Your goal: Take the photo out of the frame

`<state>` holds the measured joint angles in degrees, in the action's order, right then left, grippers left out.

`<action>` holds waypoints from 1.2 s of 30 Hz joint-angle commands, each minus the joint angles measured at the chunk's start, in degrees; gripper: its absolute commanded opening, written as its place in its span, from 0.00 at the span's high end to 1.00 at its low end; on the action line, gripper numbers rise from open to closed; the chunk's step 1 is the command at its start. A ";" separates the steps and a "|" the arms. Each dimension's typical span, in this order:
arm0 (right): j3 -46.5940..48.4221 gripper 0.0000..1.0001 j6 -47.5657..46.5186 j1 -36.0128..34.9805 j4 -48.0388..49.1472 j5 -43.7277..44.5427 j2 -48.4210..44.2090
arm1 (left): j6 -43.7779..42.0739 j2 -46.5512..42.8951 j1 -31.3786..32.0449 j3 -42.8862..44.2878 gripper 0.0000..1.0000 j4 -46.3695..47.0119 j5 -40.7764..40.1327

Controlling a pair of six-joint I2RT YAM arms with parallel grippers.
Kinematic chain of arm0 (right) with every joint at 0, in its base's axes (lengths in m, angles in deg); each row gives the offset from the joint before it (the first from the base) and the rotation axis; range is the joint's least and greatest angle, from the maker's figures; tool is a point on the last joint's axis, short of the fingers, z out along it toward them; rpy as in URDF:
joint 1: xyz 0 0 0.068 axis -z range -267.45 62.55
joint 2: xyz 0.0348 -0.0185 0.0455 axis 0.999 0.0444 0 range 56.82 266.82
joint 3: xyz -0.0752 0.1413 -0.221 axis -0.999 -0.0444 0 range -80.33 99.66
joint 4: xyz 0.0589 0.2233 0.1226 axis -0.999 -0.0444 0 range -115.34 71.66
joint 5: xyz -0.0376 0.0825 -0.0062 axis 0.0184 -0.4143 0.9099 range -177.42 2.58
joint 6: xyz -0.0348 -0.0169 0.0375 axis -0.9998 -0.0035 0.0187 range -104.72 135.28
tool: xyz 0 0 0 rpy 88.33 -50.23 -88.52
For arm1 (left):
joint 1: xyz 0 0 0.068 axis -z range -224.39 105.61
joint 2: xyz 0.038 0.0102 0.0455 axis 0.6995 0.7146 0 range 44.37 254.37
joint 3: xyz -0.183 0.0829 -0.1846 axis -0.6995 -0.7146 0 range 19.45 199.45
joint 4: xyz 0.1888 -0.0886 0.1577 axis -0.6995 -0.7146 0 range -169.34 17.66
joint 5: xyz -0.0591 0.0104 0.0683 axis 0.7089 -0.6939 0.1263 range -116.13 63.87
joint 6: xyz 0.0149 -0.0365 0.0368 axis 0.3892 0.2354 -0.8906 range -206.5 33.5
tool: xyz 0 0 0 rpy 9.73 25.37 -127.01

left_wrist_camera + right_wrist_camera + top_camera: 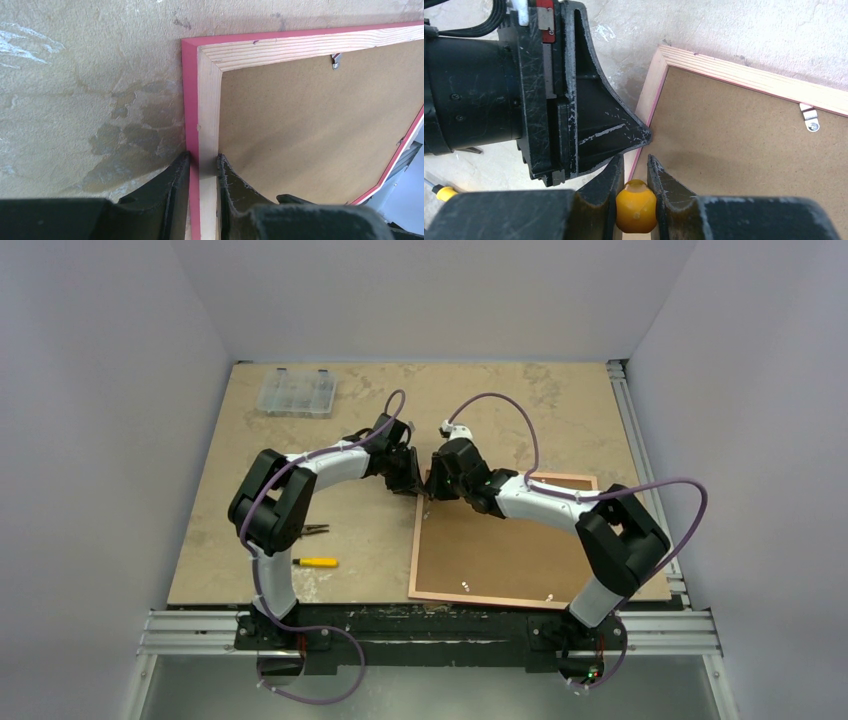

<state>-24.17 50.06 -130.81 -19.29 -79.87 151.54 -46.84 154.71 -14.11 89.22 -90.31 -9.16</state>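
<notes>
Left wrist view: the frame [209,100] is recorded lying face down on the table [75,100]. Its left rail is clamped by the left gripper [202,159], one finger outside the rail and one inside, over the photo [310,125] backing. The right gripper [635,164] is closed narrowly on a yellow knob [636,206] just beside that rail. The print side is hidden, and the knob cannot be identified. The long axis appears to be laid across the table, left to right.

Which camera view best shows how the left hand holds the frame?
The left wrist view: close up, the left hand clamps a rail of the frame, a finger on each side. The right wrist view shows that hand's outer side only; the top view shows it small.
</notes>
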 commanded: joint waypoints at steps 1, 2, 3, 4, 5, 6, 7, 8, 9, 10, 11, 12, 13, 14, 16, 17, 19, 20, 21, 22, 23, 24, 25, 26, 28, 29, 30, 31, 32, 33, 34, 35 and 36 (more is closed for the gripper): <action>2.05 1.00 -5.80 -1.48 -4.71 -0.49 -0.27 | -0.48 -0.57 -0.28 1.06 1.00 -0.13 0.07; 3.05 1.00 -6.47 -1.92 -5.82 0.34 0.54 | -0.47 -0.60 -0.30 1.04 1.00 -0.15 0.14; 4.02 1.00 -7.12 -2.40 -6.95 1.27 1.16 | -0.46 -0.58 -0.28 1.00 1.00 -0.13 0.12; 5.00 1.00 -7.89 -2.93 -8.23 2.20 1.68 | -0.46 -0.58 -0.23 0.98 1.00 -0.17 0.14; 5.73 1.00 -8.31 -3.42 -9.62 3.23 1.99 | -0.53 -0.57 -0.25 1.02 1.00 -0.16 0.10; 6.21 1.00 -8.67 -4.04 -10.27 4.05 2.21 | -0.55 -0.67 -0.23 0.98 1.00 -0.14 -0.01; 6.58 1.00 -8.82 -4.41 -10.90 4.75 2.25 | -0.55 -0.71 -0.27 0.97 1.00 -0.13 -0.04; 6.85 1.00 -8.82 -4.65 -11.40 5.29 2.25 | -0.55 -0.71 -0.25 0.97 1.00 -0.13 0.05; 7.12 1.00 -9.00 -4.85 -11.89 5.71 2.31 | -0.55 -0.65 -0.26 1.04 1.00 -0.11 0.08; 7.37 1.00 -9.01 -5.08 -12.35 6.38 2.31 | -0.55 -0.54 -0.27 1.06 1.00 -0.14 0.08; 7.46 1.00 -9.01 -5.32 -12.81 7.16 2.26 | -0.55 -0.44 -0.25 1.06 1.00 -0.13 0.10; 7.54 1.00 -8.76 -5.34 -13.37 8.25 2.25 | -0.50 -0.40 -0.23 1.06 1.00 -0.13 0.16; 7.48 1.00 -8.43 -5.34 -13.85 9.22 2.28 | -0.47 -0.37 -0.29 1.06 1.00 -0.05 0.15; 7.47 1.00 -7.90 -5.34 -14.27 10.27 2.16 | -0.46 -0.35 -0.31 0.98 1.00 -0.10 0.19; 7.37 1.00 -6.68 -5.34 -15.18 12.07 1.82 | -0.46 -0.33 -0.23 0.97 1.00 -0.06 0.17; 7.07 1.00 -6.40 -5.38 -15.15 12.79 1.22 | -0.46 -0.37 -0.26 0.97 1.00 -0.10 0.10; 5.97 1.00 -5.71 -5.34 -14.30 13.35 -0.45 | -0.42 -0.49 -0.29 0.97 1.00 -0.18 -0.13; 5.34 1.00 -5.08 -5.36 -14.11 14.07 -1.69 | -0.30 -0.55 -0.30 0.94 1.00 -0.16 -0.26; 4.69 1.00 -4.42 -5.34 -14.16 14.87 -3.10 | -0.21 -0.61 -0.26 0.95 1.00 -0.15 -0.31; 3.92 1.00 -3.69 -5.38 -14.40 15.54 -4.65 | -0.17 -0.65 -0.30 0.97 1.00 -0.13 -0.35; 2.99 1.00 -2.89 -5.31 -14.70 15.89 -6.66 | -0.14 -0.85 -0.27 0.97 1.00 -0.17 -0.34; 2.00 1.00 -2.40 -5.34 -15.02 16.02 -8.63 | -0.07 -1.02 -0.23 1.05 0.98 -0.16 -0.49; 0.82 1.00 -2.02 -5.34 -15.64 16.44 -11.25 | 0.00 -1.32 -0.26 1.06 0.95 -0.22 -0.61; -0.45 1.00 -1.66 -5.34 -16.16 16.93 -14.04 | -0.02 -1.73 -0.23 1.06 0.92 -0.18 -0.73; -3.42 1.00 -1.04 -5.34 -17.00 17.62 -19.56 | -0.10 -2.76 -0.23 1.02 0.82 -0.41 -1.47; -4.92 1.00 -0.57 -5.34 -17.84 17.84 -22.32 | -0.20 -3.34 -0.26 0.98 0.77 -0.52 -1.91; -6.31 1.00 -0.10 -5.34 -18.82 18.25 -24.82 | -0.46 -4.02 -0.23 1.04 0.72 -0.99 -2.37; -7.58 1.00 0.33 -5.26 -19.84 18.67 -27.30 | -0.79 -4.80 -0.30 1.06 0.68 -1.36 -2.65; -8.98 1.00 0.81 -5.25 -20.47 19.10 -29.72 | -1.19 -5.70 -0.20 0.98 0.65 -1.75 -3.04; -10.65 1.00 1.22 -5.25 -21.36 19.42 -32.05 | -1.51 -6.81 -0.18 0.83 0.61 -2.37 -3.91; -11.89 1.00 1.70 -5.25 -21.94 19.57 -34.30 | -1.71 -7.91 0.11 0.68 0.58 -3.39 -5.56; -13.09 1.00 2.28 -5.25 -22.39 19.60 -36.32 | -1.42 -8.96 0.36 0.55 0.57 -5.20 -8.29; -14.08 1.00 2.91 -5.25 -22.81 19.40 -38.20 | -0.69 -9.85 0.99 0.56 0.57 -7.95 -11.58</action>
<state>-33.99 49.60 -136.18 -38.29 -63.04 119.21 -47.28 151.78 -14.02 89.20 -92.76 -12.11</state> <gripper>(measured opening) 0.160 0.414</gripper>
